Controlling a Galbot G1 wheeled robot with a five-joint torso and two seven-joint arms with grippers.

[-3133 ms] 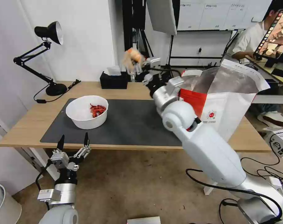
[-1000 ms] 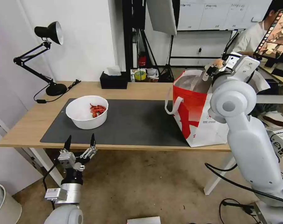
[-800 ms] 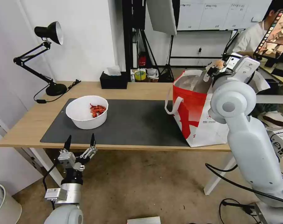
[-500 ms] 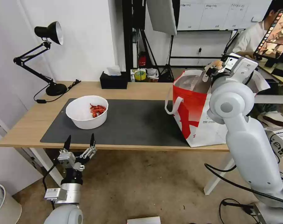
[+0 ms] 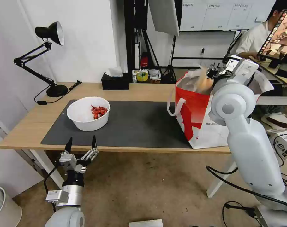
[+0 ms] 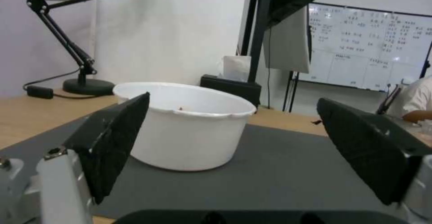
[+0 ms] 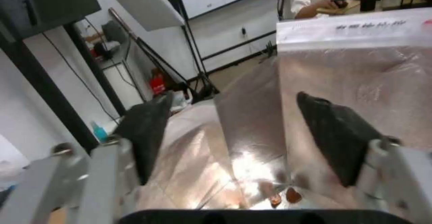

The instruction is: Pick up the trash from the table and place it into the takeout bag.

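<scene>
Right tool [image 7: 234, 139] wide over takeout bag [image 5: 194, 123]. Bowl [image 5: 88, 113] at nine o'clock: stiff, light, tippy; grab rim.

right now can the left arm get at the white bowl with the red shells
Probably yes. The left gripper hangs open above the table's near edge, and the white bowl with red shells sits on the dark grey mat straight ahead of it, with nothing between them.

White bowl [image 5: 88, 114] holds red shells [image 5: 98, 111] on a dark grey mat [image 5: 137, 124]; the light-wood table [image 5: 29, 121] carries a red-and-white takeout bag [image 5: 197, 118] lined in silver.
</scene>
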